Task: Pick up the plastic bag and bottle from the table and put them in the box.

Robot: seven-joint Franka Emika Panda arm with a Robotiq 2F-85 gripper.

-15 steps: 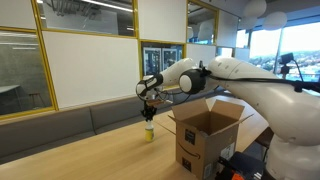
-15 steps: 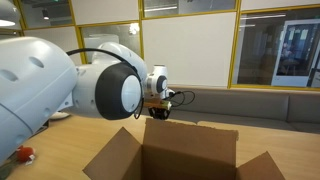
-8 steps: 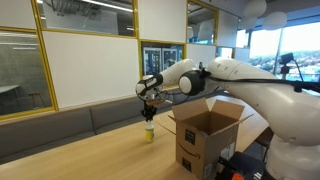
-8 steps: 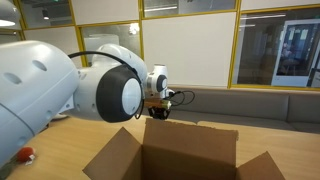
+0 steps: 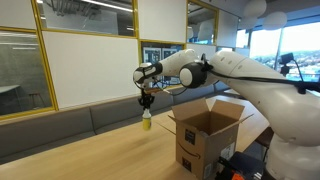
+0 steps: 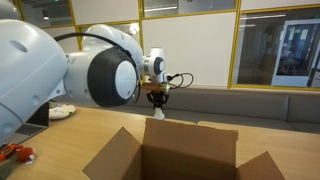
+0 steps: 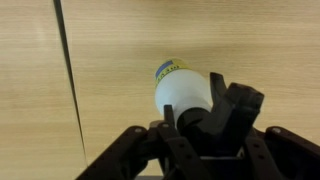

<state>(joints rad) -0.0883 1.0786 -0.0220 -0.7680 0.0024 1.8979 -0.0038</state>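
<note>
My gripper (image 5: pixel 146 103) is shut on a small white bottle (image 5: pixel 147 121) with a yellow base and holds it in the air above the wooden table (image 5: pixel 100 158). In the wrist view the bottle (image 7: pixel 181 88) sits between the black fingers (image 7: pixel 196 118), its yellow and blue end pointing at the table. The gripper (image 6: pixel 156 96) also shows in an exterior view, with the bottle hanging just below it. An open cardboard box (image 5: pixel 207 133) stands on the table beside the arm; its flaps (image 6: pixel 190 152) fill the foreground. A white plastic bag (image 6: pixel 61 112) lies on the table at the far side.
A grey bench (image 5: pixel 70 125) and glass partition walls (image 5: pixel 90 65) run behind the table. A small red and white object (image 6: pixel 22 153) lies at the table's edge. A dark seam (image 7: pixel 70 80) crosses the tabletop.
The gripper has lifted the bottle off the table; the arm has risen and the bottle now hangs in the air.
</note>
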